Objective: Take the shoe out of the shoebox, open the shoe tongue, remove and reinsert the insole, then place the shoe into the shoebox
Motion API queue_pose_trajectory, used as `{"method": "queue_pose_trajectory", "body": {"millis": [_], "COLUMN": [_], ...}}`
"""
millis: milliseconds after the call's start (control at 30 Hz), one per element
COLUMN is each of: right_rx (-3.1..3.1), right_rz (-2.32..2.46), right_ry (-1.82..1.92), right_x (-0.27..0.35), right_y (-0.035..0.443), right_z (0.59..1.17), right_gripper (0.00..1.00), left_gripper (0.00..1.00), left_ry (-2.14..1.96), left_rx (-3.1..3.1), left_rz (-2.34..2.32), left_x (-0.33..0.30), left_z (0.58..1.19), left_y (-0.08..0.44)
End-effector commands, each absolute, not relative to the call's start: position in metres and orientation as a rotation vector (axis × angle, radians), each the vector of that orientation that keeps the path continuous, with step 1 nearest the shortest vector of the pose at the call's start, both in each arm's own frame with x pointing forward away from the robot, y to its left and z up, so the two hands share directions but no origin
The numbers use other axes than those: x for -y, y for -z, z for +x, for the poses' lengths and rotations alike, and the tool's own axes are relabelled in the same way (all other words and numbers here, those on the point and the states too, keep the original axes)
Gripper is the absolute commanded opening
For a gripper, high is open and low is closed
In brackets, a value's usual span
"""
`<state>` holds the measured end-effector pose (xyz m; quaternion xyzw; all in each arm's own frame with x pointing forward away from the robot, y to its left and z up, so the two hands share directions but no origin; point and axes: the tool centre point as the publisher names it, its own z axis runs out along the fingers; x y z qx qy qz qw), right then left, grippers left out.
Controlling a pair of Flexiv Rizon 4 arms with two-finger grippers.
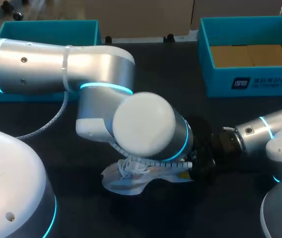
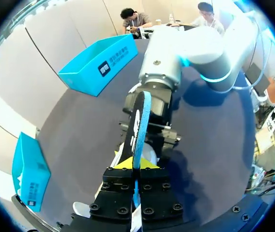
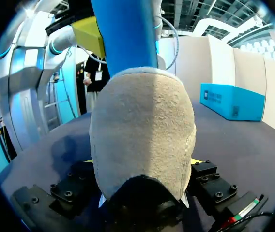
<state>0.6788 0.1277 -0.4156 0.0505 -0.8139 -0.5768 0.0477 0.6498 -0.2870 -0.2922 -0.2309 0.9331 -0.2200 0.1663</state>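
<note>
Found left claw [image 2: 135, 166] pinching blue insole [image 2: 140, 128] edge-on, above shoe [image 1: 131, 177] at desk's [image 1: 156, 64] near middle. Found right claw [image 3: 141, 162] clamped across shoe's heel. Could buckle insole or snag it on collar if pushed off-line; could lose heel grip under that push. In far-right shoebox [image 1: 215, 84], only brown card lining [image 1: 250, 55]. Cannot see into far-left box [image 1: 46, 26], behind left arm [image 1: 56, 64].

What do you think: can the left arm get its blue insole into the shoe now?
Probably yes. The left tool, shut on the insole, hangs just above the shoe, and the right tool holds the heel.
</note>
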Motion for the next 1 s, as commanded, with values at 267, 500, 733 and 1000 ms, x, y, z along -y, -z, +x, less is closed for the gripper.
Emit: {"method": "queue_pose_trajectory", "body": {"millis": [267, 500, 733, 1000], "right_rx": [2.486, 2.486, 2.486, 2.486], "right_rz": [0.153, 0.153, 0.153, 0.153], "right_ry": [1.756, 1.756, 1.756, 1.756], "right_x": [-0.129, -0.129, -0.129, -0.129], "right_y": [0.415, 0.415, 0.415, 0.415], "right_z": [0.678, 0.678, 0.678, 0.678], "right_gripper": [0.0, 0.0, 0.0, 0.0], "left_gripper": [0.0, 0.0, 0.0, 0.0], "left_ry": [0.814, 0.999, 1.206, 1.308], "left_rx": [-2.883, -2.997, -3.036, -3.062], "left_rz": [-0.627, -0.574, -0.508, -0.443], "left_x": [0.295, 0.309, 0.31, 0.303], "left_z": [0.652, 0.641, 0.628, 0.628], "left_y": [0.237, 0.193, 0.136, 0.101]}}
